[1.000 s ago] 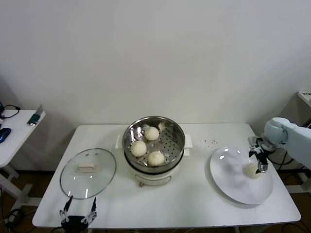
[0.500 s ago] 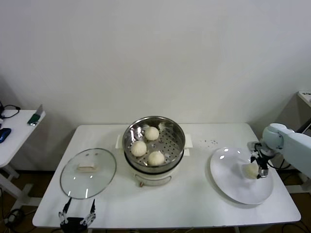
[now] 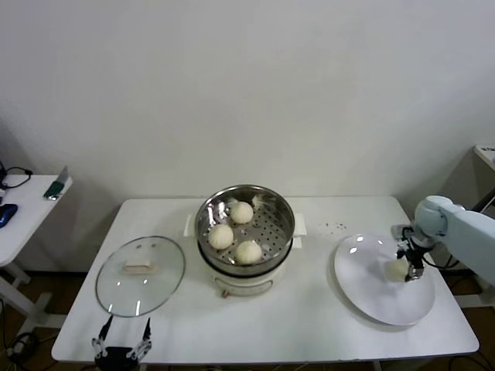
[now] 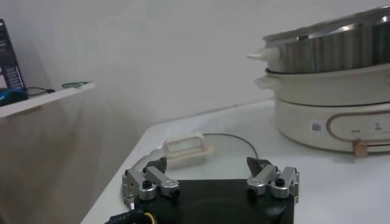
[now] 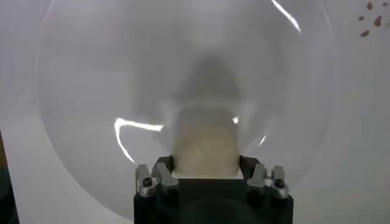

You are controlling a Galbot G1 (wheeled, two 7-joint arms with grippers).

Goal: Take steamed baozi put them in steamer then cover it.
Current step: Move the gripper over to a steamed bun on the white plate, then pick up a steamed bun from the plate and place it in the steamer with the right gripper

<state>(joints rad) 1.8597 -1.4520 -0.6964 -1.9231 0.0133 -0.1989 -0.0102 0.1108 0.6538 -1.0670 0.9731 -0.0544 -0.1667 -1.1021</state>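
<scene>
Three baozi (image 3: 233, 232) in steamer (image 3: 283, 210), right gripper (image 3: 411, 261) pinching fourth bun (image 3: 397, 269) on plate (image 3: 363, 290), lid (image 3: 140, 275) still off

steamer (image 3: 245, 226) uncovered, 3 buns inside; glass lid (image 3: 140, 275) lies well left.

No text can be read anywhere. The steamer (image 4: 332, 91) carries a small square label and a faint row of marks on its cream base, all too small to make out.
</scene>
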